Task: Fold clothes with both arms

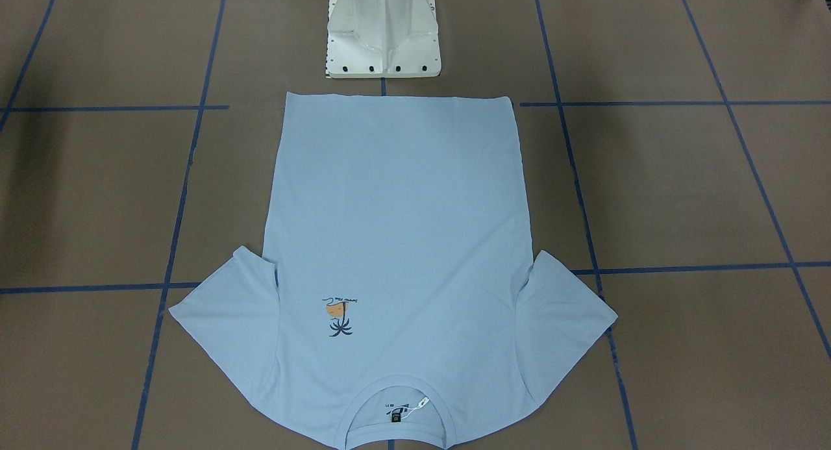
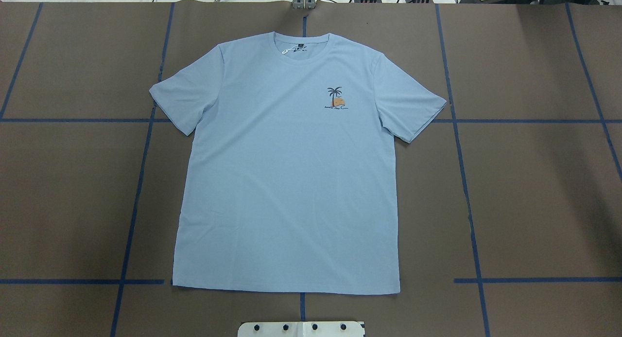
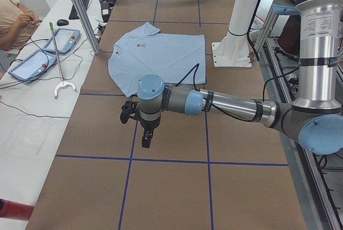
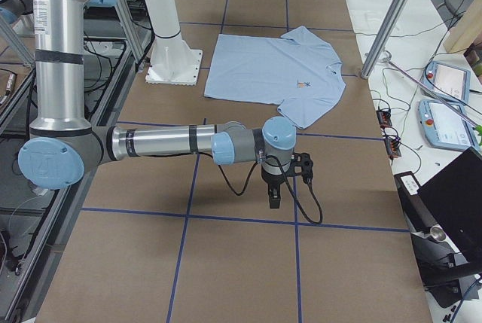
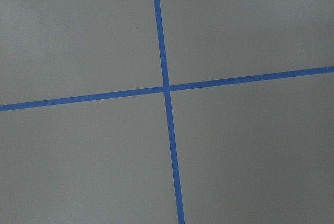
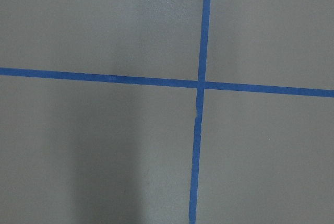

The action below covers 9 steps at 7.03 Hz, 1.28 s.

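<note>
I see the T-shirt [image 2: 286, 181] lying flat, print up, on the table [image 2: 534, 191], hem nearest the pedestal [image 1: 383, 34]. Left gripper [image 3: 145, 138] and right gripper [image 4: 274, 196] hang over tape [image 5: 167, 88] crossings, well apart from the T-shirt. I cannot tell whether either is open or closed.

Light blue T-shirt [image 2: 286, 181], orange-and-navy palm print [image 2: 335, 99], brown table [image 2: 534, 191], blue tape grid [image 5: 167, 89], white pedestal [image 1: 383, 34]

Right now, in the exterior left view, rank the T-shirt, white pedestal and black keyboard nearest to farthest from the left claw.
1. T-shirt, flat just beyond the left claw.
2. White pedestal, at the robot's side.
3. Keyboard, far off on the operators' bench.
</note>
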### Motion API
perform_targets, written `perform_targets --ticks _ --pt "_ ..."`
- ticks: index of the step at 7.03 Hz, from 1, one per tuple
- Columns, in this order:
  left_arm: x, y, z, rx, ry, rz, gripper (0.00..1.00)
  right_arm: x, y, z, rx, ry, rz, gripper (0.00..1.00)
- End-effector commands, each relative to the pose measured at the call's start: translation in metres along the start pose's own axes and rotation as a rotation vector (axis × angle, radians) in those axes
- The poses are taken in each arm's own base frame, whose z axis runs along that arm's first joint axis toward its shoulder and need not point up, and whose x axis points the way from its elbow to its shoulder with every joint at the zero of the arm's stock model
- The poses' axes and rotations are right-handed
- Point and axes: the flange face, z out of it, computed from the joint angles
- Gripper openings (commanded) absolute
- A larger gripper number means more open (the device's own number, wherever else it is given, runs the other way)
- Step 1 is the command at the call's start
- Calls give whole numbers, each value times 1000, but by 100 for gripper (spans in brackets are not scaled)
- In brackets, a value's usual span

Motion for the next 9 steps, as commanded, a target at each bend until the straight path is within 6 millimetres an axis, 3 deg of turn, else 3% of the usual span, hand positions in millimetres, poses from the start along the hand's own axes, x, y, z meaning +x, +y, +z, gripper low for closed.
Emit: perform_targets --ticks 1,3,4,5,6,9 --pt "13 -3 -7 16 68 14 100 2 4 3 -3 -7 -13 100" --pt "16 -3 -8 18 79 18 100 0 7 5 -6 -48 -8 100" --pt "14 -2 -6 15 87 11 100 -16 4 5 -7 -75 -41 100" --pt "15 -3 -4 19 90 19 100 -51 -3 22 -12 -86 -105 100" --pt "19 -6 -4 41 92 50 100 -98 -24 42 -7 -109 -103 100" --pt "28 -7 -12 80 118 89 100 -296 -104 81 47 -130 60 100"
